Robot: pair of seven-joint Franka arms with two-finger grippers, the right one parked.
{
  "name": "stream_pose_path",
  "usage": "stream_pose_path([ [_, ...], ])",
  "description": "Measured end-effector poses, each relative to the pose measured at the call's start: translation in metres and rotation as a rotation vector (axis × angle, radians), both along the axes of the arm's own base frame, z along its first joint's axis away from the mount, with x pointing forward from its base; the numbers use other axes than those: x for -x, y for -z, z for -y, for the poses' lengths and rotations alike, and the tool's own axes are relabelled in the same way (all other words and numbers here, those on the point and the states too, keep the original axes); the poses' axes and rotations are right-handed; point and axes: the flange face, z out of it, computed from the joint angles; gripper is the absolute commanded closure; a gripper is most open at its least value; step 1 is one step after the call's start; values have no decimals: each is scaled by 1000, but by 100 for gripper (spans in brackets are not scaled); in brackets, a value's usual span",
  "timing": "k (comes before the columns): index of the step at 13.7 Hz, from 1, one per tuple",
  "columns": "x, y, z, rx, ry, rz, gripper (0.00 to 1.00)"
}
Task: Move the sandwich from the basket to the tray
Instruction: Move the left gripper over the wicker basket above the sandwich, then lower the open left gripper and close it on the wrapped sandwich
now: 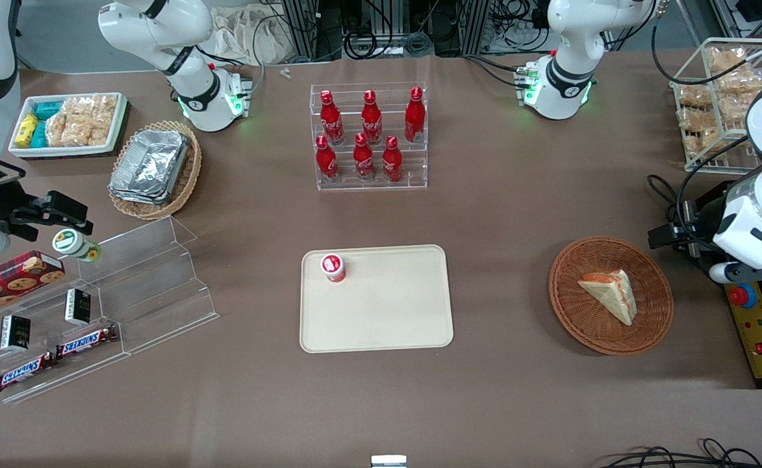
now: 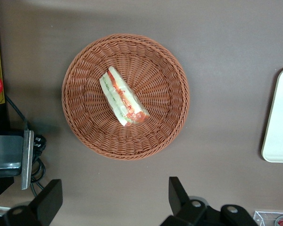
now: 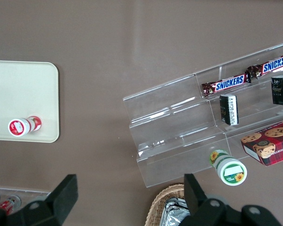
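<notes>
The sandwich [image 1: 608, 294] [image 2: 122, 98], a pale wedge with a red-orange stripe, lies in the round reddish-brown basket [image 1: 562, 292] [image 2: 75, 94]. My gripper [image 1: 668, 235] [image 2: 113, 197] hangs high above the table, beside the basket's rim toward the working arm's end. It is open wide, with only bare table between its black fingers [image 2: 177, 193]. The cream tray [image 1: 387, 318] [image 2: 279, 127] [image 3: 19, 89] lies flat mid-table, apart from the basket. A small red-and-white cup [image 1: 332, 267] [image 3: 22, 126] stands on one corner of the tray.
A rack of red bottles [image 1: 369, 136] stands farther from the front camera than the tray. A control box with a red button [image 1: 754, 325] sits beside the basket. A clear stepped shelf [image 1: 127, 286], a tan basket of foil trays [image 1: 156, 169] and a white snack tray [image 1: 69, 123] lie toward the parked arm's end.
</notes>
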Motion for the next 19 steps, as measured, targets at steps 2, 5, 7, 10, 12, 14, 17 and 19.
stream_pose_path([
  [2, 0, 0, 0, 0, 0, 0, 0],
  [5, 0, 1, 0, -1, -17, -2, 0],
  [7, 0, 6, 0, -4, -72, -14, 0],
  [10, -1, 30, 0, -17, -184, -26, 0],
  [12, -3, 56, -2, -49, -263, 7, 0],
  [14, -3, 93, -2, -49, -354, 48, 0],
  [17, 0, 139, -3, -44, -451, 52, 0],
  [19, -4, 158, -13, -40, -511, 53, 0],
])
